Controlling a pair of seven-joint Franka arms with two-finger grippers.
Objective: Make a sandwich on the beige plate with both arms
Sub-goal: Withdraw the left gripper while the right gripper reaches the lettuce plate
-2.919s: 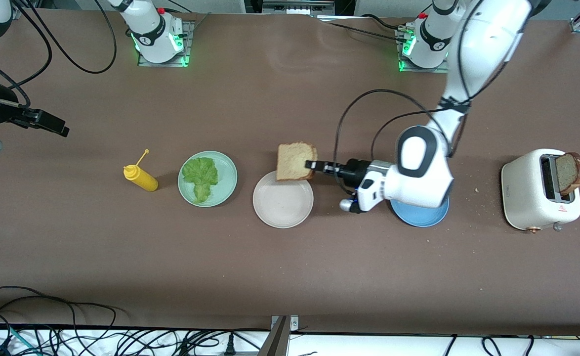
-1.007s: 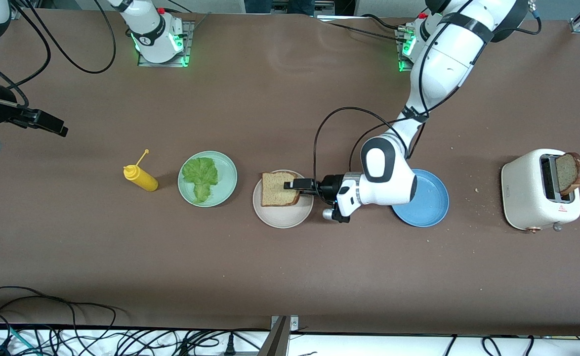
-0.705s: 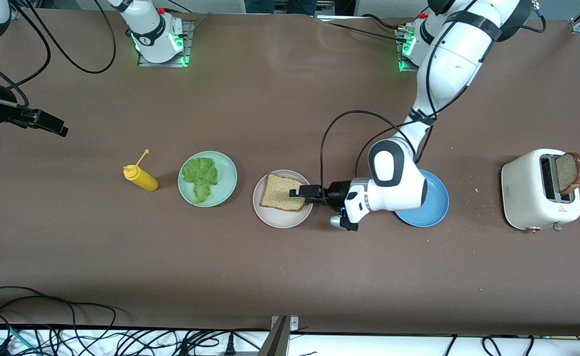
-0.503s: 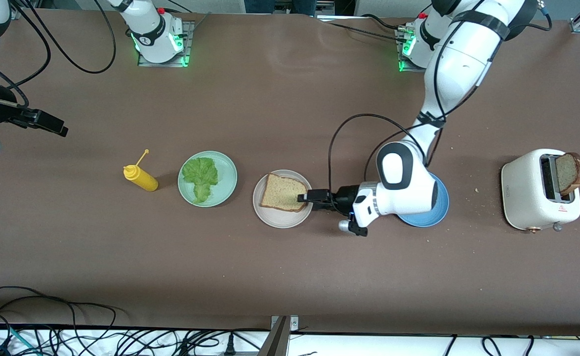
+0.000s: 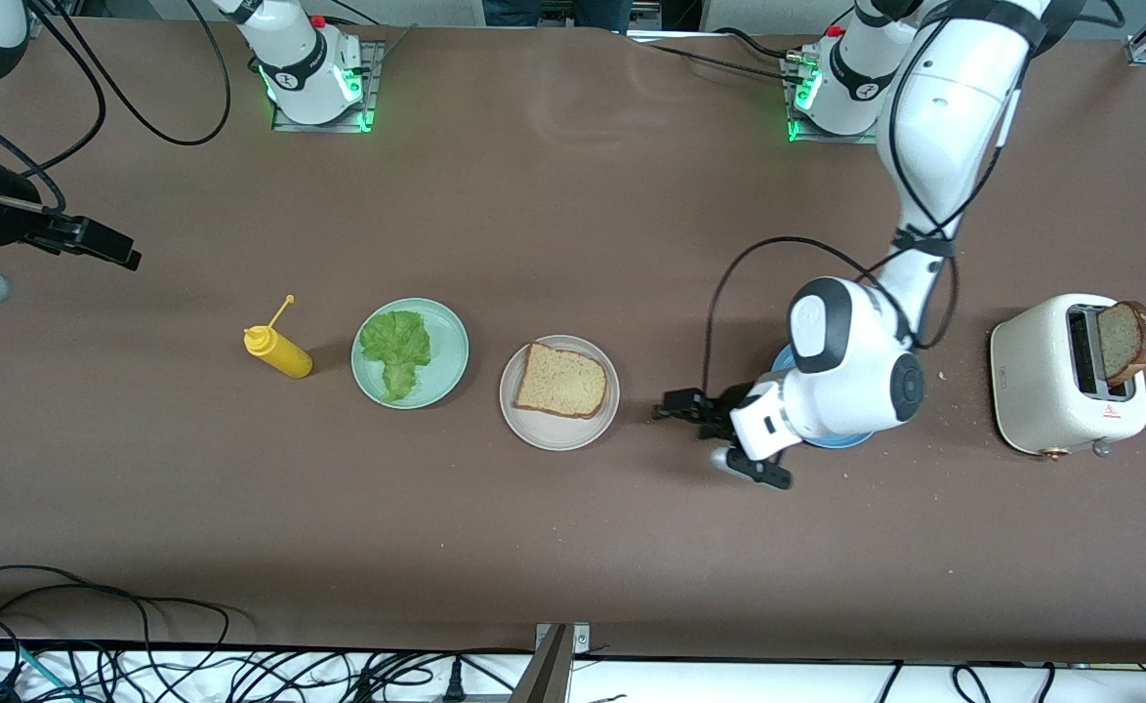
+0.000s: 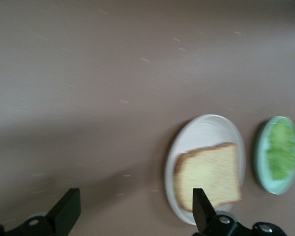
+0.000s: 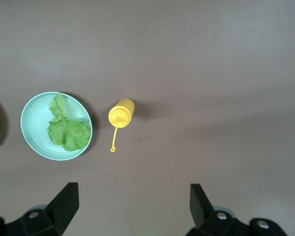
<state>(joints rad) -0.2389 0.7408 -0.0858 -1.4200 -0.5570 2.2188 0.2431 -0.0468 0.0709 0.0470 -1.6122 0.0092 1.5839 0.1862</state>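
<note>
- Brown desk (image 5: 553,547) fills the front view, with cables lying off its edge nearest the front camera.
- Nearest along the row of things, the left gripper (image 5: 675,408) sits low over bare desk between the beige plate (image 5: 559,427) and the blue plate (image 5: 832,437), fingers spread wide and gripping nothing; in the left wrist view its two black fingertips (image 6: 66,210) stand well apart with desk and part of the beige plate and its bread between them.
- On the beige plate lies one bread slice (image 5: 560,381), flat, apart from the left gripper, no lettuce on it.
- Beside that plate, toward the right arm's end of the desk, the mint-green plate (image 5: 446,337) carries the lettuce leaf (image 5: 395,350); the two plates are close but not touching.
- Next along toward that same end, the yellow squeeze bottle (image 5: 280,352) stands on the desk, its loose cap tether sticking up.
- At the left arm's end, the white toaster (image 5: 1051,386) sits near the desk's edge, with a darker bread slice (image 5: 1126,341) sticking up out of its slot.
- The blue plate is mostly covered by the left arm's wrist, so only its rim shows.
- The right gripper (image 5: 104,246) waits up in the air by the desk's edge at the right arm's end, empty, fingers wide apart; the right wrist view looks straight down on the bottle and the lettuce plate.
- Farthest back, both arm bases stand by the desk's farthest edge with green lights glowing.
</note>
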